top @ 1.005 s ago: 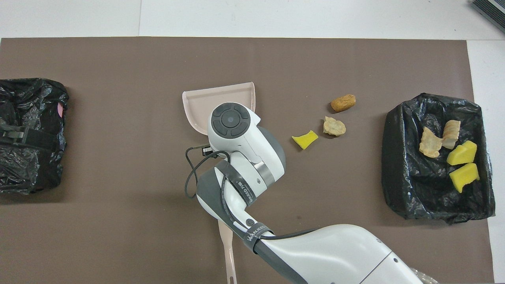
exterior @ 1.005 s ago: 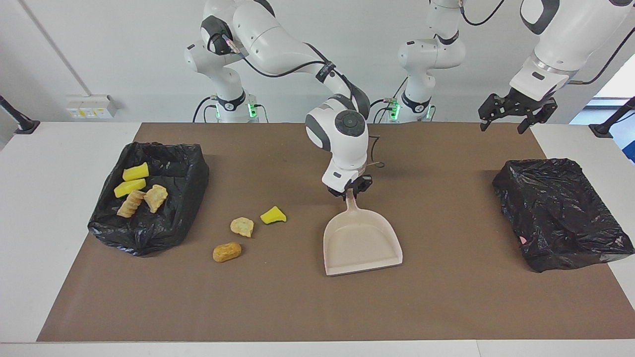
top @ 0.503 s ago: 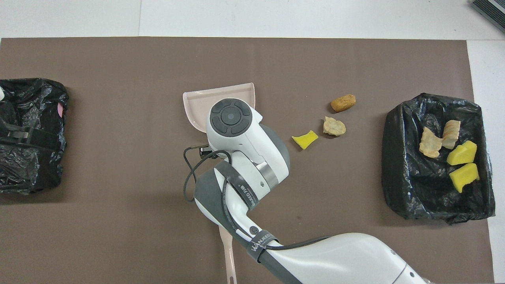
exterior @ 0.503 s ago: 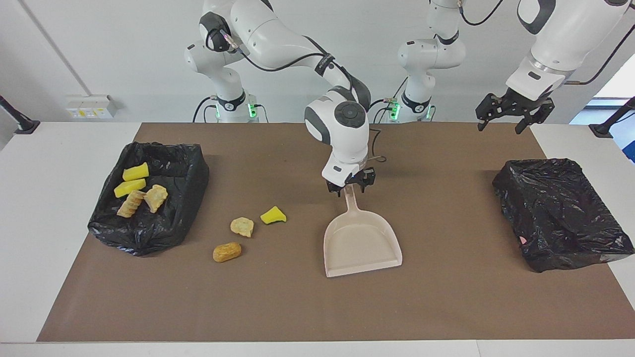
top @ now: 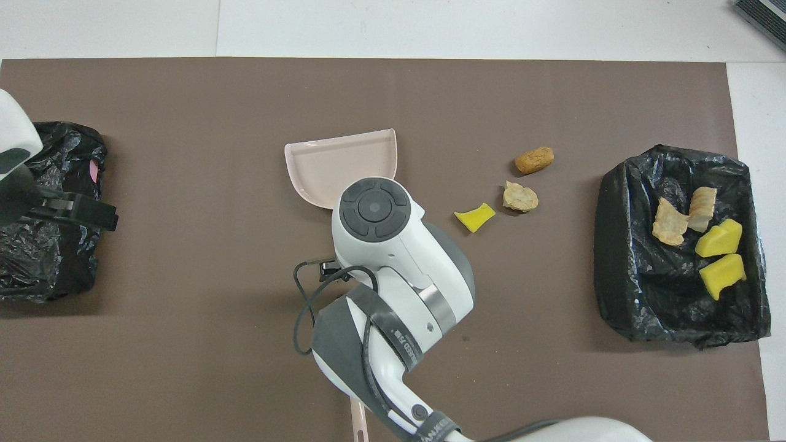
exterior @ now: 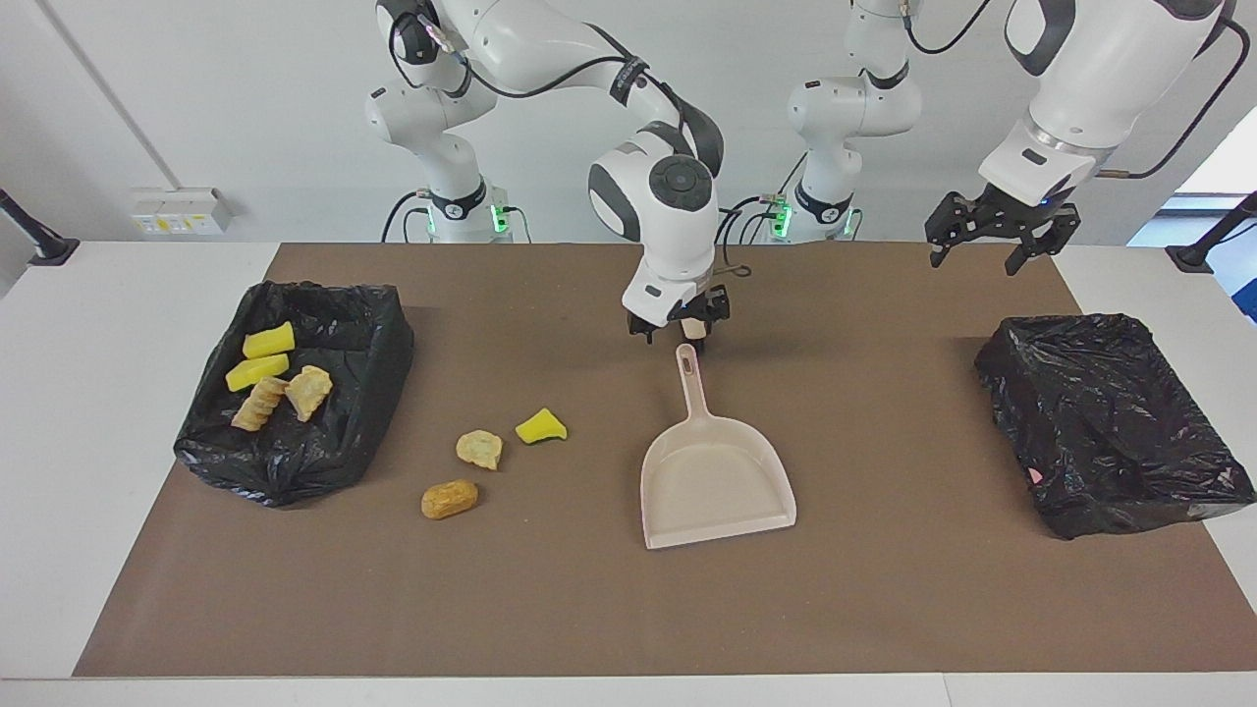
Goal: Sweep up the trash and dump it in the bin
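The white tabletop (exterior: 128,511) carried a brown mat (exterior: 589,609). On the mat lay a beige dustpan (exterior: 715,476), three loose trash lumps (exterior: 478,449), a black-lined bin (exterior: 373,353) at the right arm's end, and another black bin (exterior: 1110,422) at the left arm's end.

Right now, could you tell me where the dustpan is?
The dustpan lies flat mid-table on the brown mat, handle toward the robots, beside three loose trash lumps; the right hand hangs just above the handle's tip.
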Action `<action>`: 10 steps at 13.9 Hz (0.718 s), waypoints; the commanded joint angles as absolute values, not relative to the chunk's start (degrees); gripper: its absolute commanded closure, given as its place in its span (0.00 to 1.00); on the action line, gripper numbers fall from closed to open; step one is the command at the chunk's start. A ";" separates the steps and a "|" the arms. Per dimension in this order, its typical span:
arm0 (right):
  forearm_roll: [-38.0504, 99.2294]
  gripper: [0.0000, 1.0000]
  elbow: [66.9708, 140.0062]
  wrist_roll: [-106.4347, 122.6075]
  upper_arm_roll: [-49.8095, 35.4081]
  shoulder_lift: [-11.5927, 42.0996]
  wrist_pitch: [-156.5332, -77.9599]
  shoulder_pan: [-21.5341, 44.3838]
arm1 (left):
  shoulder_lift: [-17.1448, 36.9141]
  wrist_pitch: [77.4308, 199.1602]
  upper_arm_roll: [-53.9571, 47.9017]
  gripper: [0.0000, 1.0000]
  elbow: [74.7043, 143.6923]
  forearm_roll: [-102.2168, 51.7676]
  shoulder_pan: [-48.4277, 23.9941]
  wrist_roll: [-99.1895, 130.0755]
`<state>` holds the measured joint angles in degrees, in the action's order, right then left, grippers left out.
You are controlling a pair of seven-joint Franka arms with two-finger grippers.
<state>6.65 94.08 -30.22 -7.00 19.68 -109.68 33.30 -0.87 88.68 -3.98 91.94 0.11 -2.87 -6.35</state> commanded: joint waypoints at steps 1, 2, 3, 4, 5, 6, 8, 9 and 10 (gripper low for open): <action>9.84 0.00 107.20 -30.94 -7.03 8.37 -110.39 35.50 | 3.85 89.82 -3.87 0.00 87.90 0.97 -5.88 -3.62; 10.89 0.00 109.66 -31.46 -7.03 6.61 -110.65 36.99 | 4.74 91.13 -3.87 0.00 87.28 0.71 -6.15 -1.69; 12.03 0.00 111.69 -31.81 -6.94 5.20 -110.83 38.57 | 4.92 92.88 -3.95 0.00 87.28 0.62 -6.24 -0.97; 13.61 0.00 113.80 -31.90 -6.94 3.71 -111.44 39.37 | 5.97 93.68 -3.96 0.00 87.28 0.62 -6.94 -0.79; 15.45 0.00 116.08 -32.77 -6.94 2.30 -113.01 40.85 | 7.28 93.95 -3.87 0.00 86.84 0.88 -8.42 -0.27; 16.69 0.00 119.24 -35.48 -6.94 0.63 -116.42 42.70 | 8.60 94.65 -3.87 0.00 86.05 0.79 -9.39 0.35; 16.79 0.00 125.57 -38.05 -6.94 -1.14 -123.02 46.30 | 13.16 94.66 -3.87 0.00 83.16 0.97 -11.67 0.44; 16.79 0.00 127.42 -38.84 -6.94 -0.62 -125.83 47.62 | 14.58 95.27 -3.87 0.00 82.97 0.97 -12.82 0.53; 16.79 0.00 129.36 -39.89 -6.94 -0.27 -128.64 48.85 | 15.81 96.14 -3.95 0.00 82.97 0.88 -13.44 1.22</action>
